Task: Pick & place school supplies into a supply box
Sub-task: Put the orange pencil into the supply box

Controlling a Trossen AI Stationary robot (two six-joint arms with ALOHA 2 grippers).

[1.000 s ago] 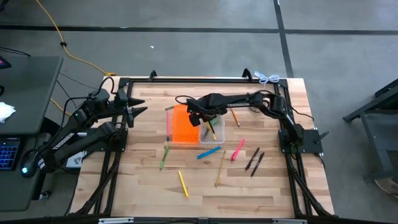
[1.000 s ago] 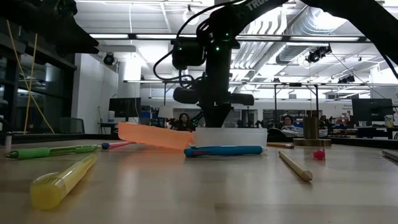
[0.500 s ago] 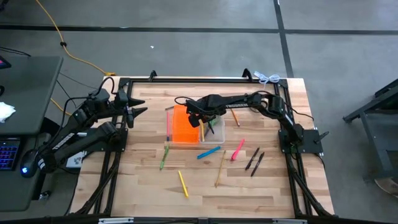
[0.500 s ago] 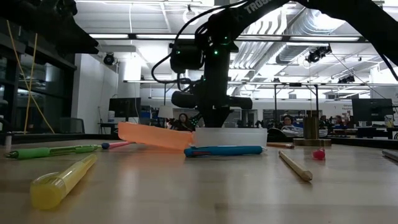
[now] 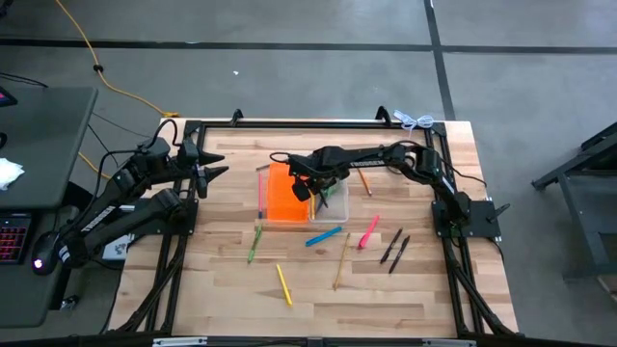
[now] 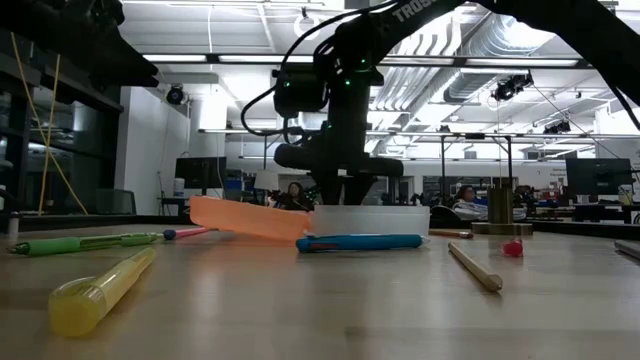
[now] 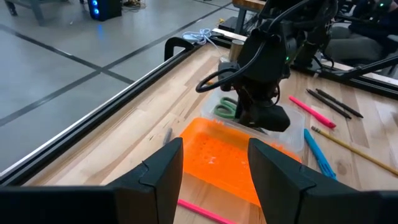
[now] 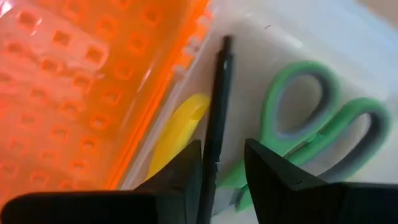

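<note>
Right gripper [image 5: 310, 189] hung over the clear plastic tray half [image 5: 333, 206] of the pencil case, beside its solid orange lid half [image 5: 285, 194], near the middle of the wooden table [image 5: 424, 289]. Fingers stood slightly parted, a thin black pen [image 8: 217, 118] between them; could not tell whether gripped. Beside the pen lay green-handled scissors [image 8: 311, 130] and a yellow marker [image 8: 177, 127]. Left gripper [image 5: 214, 165] waited open near the left edge.

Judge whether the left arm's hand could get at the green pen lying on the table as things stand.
Probably yes. The left hand waits open at the table's left edge, and the green pen lies uncovered on bare wood below the supply box, with nothing between them.
</note>
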